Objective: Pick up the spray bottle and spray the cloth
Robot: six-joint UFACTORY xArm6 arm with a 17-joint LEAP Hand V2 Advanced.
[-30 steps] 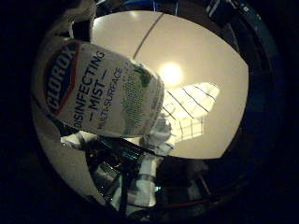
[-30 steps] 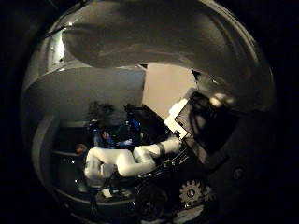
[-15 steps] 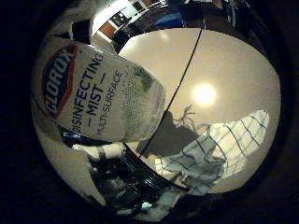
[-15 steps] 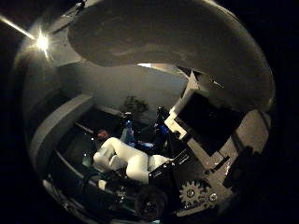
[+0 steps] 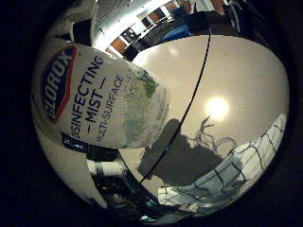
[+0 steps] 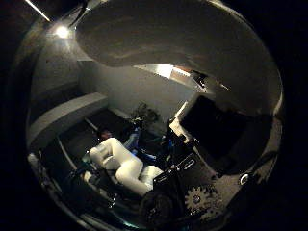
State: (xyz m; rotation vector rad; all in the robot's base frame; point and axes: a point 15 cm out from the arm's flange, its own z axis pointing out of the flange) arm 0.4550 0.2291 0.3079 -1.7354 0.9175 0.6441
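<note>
Here the bottle (image 5: 102,106) filled much of the little-finger-side view, close against the palm, its white labelled body lying tilted across the picture. It hung clear above the table (image 5: 236,71), and its shadow fell dark on the pale top beside a bright spot of reflected light. A thin dark seam ran across the table past that shadow. The cloth (image 5: 227,177), white with a dark grid of checks, lay rumpled on the table just beyond the shadow, well apart from the bottle and not touching it.

In the thumb-side view, a broad grey curved surface lay very near the palm; it looked like the bottle's side, though I could not tell for sure. Under it the hand (image 6: 159,178) showed its own parts: black blocks and a small gear, with a white jointed robot arm in the background beyond them. The bottle sat between the palm and the fingers, so the hand looked clenched round the bottle and bore it off the table. Where each fingertip met the bottle was hidden, and the nozzle and trigger were out of both views. In the little-finger-side view, a white part of a robot arm showed in the background just under the bottle's body.
</note>
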